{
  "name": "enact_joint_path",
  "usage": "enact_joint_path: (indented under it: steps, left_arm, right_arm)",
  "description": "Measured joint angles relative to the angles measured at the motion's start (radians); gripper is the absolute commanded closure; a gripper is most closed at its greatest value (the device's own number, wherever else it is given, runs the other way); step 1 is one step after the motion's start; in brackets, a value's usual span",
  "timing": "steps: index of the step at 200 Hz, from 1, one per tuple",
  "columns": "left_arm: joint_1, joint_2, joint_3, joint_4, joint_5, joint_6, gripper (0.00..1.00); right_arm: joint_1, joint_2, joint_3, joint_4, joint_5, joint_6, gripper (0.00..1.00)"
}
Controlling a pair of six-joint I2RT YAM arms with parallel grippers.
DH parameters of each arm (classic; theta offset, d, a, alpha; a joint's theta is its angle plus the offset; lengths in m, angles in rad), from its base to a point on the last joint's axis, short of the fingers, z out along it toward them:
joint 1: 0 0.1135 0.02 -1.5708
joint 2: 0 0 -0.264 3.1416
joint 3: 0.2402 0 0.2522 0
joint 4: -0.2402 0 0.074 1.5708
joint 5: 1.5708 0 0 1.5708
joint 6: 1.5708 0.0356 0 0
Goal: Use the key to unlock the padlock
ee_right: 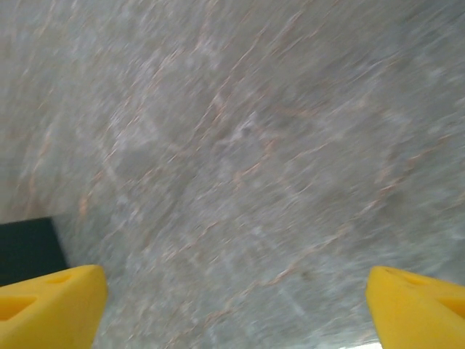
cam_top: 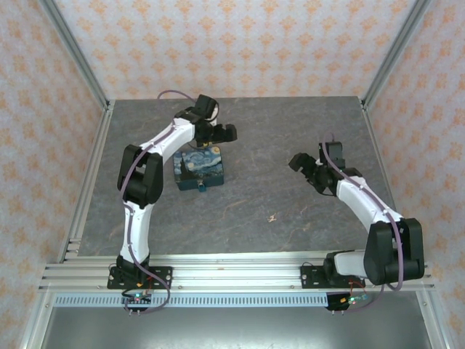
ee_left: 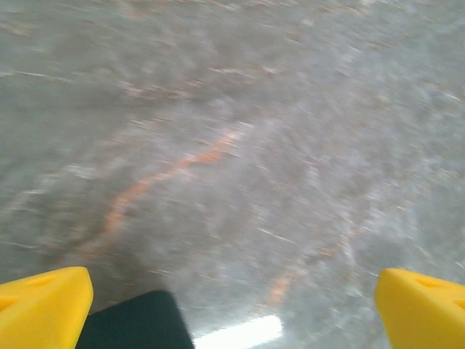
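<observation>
- Left gripper (cam_top: 219,136) is spread wide and empty, just beyond the painted box (cam_top: 201,166). Right gripper (cam_top: 308,163) has its jaws apart, well right of the box.
- Padlock (cam_top: 200,187) is touching the box's near edge.
- Risk: the lock is tiny and both wrist views are blurred, so a bad aim could shove the box.

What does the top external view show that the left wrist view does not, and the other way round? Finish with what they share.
Top external: the left arm and right arm whole, the painted box, the tiny padlock at its near edge, and the patterned walls. Left wrist: close, blurred yellow fingertips of the open left gripper, set wide apart, with a dark corner beside one fingertip. Shared: the grey veined table.
</observation>
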Motion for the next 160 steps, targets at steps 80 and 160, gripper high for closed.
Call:
enact_joint_path:
  steps: [80,160]
  left_arm:
    - [0.183,-0.508,-0.333,0.042,-0.058,-0.029,0.0]
    - [0.27,-0.613,-0.693,0.038,-0.094,-0.036,0.0]
  right_arm:
    - [0.122,0.0,-0.008,0.052,-0.095,0.031,0.16]
    - [0.187,0.101,0.043,0.084,-0.095,0.062,0.19]
